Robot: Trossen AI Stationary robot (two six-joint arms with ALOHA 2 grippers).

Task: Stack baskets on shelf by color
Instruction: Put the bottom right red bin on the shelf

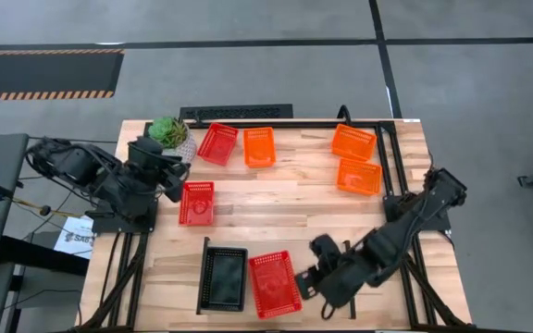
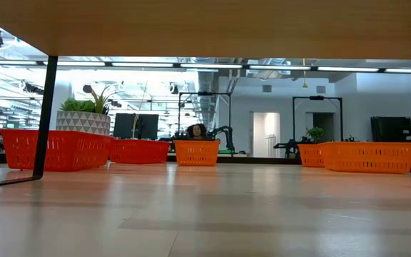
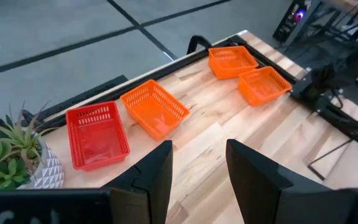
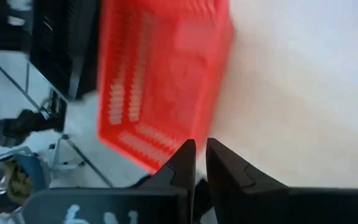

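Currently: right hand (image 1: 302,283) sits at the near edge of the surface (image 1: 285,199), fingers almost together with only a slit between them and nothing in it, just beside the near red basket (image 1: 275,283). The wrist view shows that basket (image 4: 160,81) left of centre in the frame, ahead of the fingertips. Left hand (image 1: 181,172) hangs at the far left, fingers spread and empty, close to the plant (image 1: 167,130) and above the mid-left red basket (image 1: 197,203).

Step in hand, judged: the right hand deals with the near red basket, either to take it or having set it by the black one (image 1: 223,277).

To do it well:
- Take one short wall near its middle, one finger inside and one outside, so the mesh does not twist.
- Lift level and clear of the black basket, which lies touching or nearly touching.
- Lower squarely into another red basket so the walls nest, not ride on a rim.

Count:
- Red baskets: three, at near centre, mid-left, and far left (image 1: 217,143).
- Orange baskets: three, one far centre (image 1: 259,146), two far right (image 1: 353,141) (image 1: 358,176).
- Black baskets: one.
- Plants: one.
- Stacks formed: none; every basket lies single.
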